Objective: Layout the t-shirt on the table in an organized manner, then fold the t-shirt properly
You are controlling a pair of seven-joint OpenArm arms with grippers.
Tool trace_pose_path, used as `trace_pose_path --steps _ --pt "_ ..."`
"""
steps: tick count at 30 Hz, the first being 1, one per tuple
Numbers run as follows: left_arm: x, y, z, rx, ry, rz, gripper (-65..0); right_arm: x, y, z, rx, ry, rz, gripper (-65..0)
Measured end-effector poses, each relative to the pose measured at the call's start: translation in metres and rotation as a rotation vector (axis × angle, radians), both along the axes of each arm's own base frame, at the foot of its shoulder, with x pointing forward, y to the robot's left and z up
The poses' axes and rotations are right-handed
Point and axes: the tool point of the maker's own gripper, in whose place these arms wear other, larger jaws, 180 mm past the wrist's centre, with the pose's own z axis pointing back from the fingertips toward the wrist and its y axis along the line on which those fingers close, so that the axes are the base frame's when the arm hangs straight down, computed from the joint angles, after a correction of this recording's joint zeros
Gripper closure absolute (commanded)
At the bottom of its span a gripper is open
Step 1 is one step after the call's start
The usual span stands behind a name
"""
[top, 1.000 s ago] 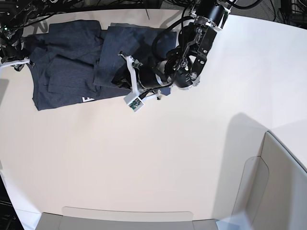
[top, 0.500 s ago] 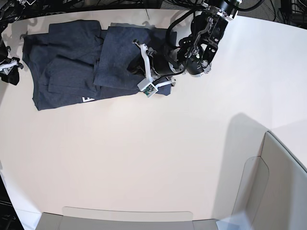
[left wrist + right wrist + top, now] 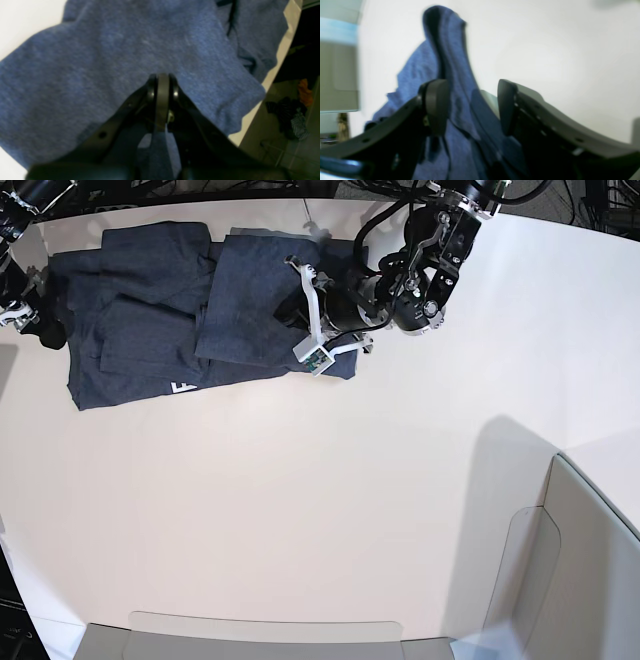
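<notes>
The dark navy t-shirt [image 3: 150, 310] lies partly folded at the far left of the off-white table [image 3: 300, 500], with a bit of white lettering at its near edge. My left gripper [image 3: 288, 315] is over the shirt's right panel. In the left wrist view it [image 3: 162, 80] is shut, its tips well above the blue cloth [image 3: 125, 50], with no pinched fold visible. My right gripper [image 3: 22, 315] is at the shirt's left edge. In the right wrist view it [image 3: 472, 105] is open, and a raised ridge of the shirt [image 3: 450, 50] runs between its fingers.
Grey translucent panels stand at the near edge [image 3: 260, 635] and the near right [image 3: 580, 560]. The table's far edge [image 3: 282, 50] runs just past the shirt, with cables and floor clutter [image 3: 295, 112] beyond it.
My left gripper has moved toward the table's far edge and to the right across the shirt's right panel. The shirt's left corner now sticks out a little by the right gripper.
</notes>
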Motion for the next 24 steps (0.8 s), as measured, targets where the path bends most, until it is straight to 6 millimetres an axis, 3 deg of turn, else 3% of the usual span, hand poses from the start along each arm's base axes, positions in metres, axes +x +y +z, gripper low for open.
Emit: trace_pose_path --steps 10,24 --pt "0.000 0.000 0.000 0.001 0.001 -0.001 -0.1 0.005 0.009 -0.003 0.047 -0.025 -0.011 -32.3" --pt "0.000 -0.002 0.001 -0.007 0.000 0.001 -0.1 0.019 0.055 -0.016 0.012 0.028 0.202 -32.3"
